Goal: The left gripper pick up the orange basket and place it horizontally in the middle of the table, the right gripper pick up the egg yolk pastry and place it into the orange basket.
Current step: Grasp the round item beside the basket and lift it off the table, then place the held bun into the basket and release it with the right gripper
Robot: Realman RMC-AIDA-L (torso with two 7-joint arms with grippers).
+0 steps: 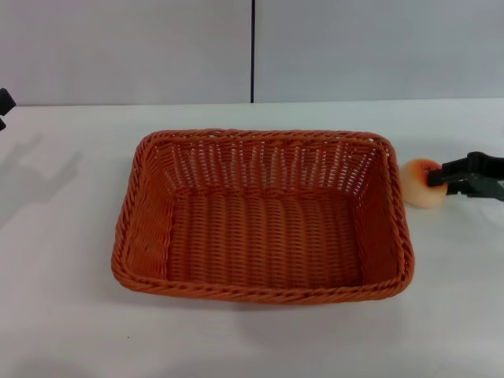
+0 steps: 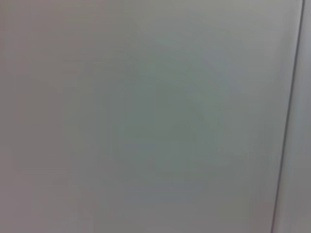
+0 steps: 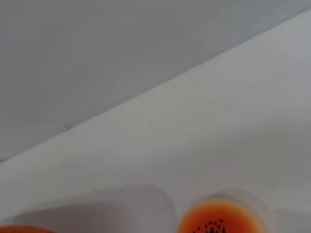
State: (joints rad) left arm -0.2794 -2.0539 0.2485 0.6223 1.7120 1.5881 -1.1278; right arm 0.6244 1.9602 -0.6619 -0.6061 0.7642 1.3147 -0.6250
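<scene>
At the far left edge of the head view, well apart from the orange basket (image 1: 263, 214), a small black part of the left tool (image 1: 5, 105) shows above the white desk (image 1: 63, 315). Too little of it is visible to tell whether its fingers are parted or closed. The left wrist view shows only a plain grey surface with a thin dark line near one side.

The orange basket stands upright in the middle of the desk with its long side running across the view. Its braided rim is level and its open-weave back wall slopes outward. Its woven floor is bare.

Just beside the right end of the basket, outside the rim and near its far right corner, is the egg yolk pastry (image 1: 424, 183). It is tilted on its side, so that the orange-browned top faces up and away from the basket and the cream body faces the basket. The right tool (image 1: 438, 178) reaches in from the right edge and is closing on the pastry, with its slim black fingers (image 1: 455, 168) against the pastry's right side. Whether the pastry rests on the desk or is held just above it cannot be told.

In the right wrist view the pastry's orange top (image 3: 219, 222) with dark specks shows at the edge of the picture over the white desk (image 3: 204, 145), with a grey wall (image 3: 121, 48) beyond.
</scene>
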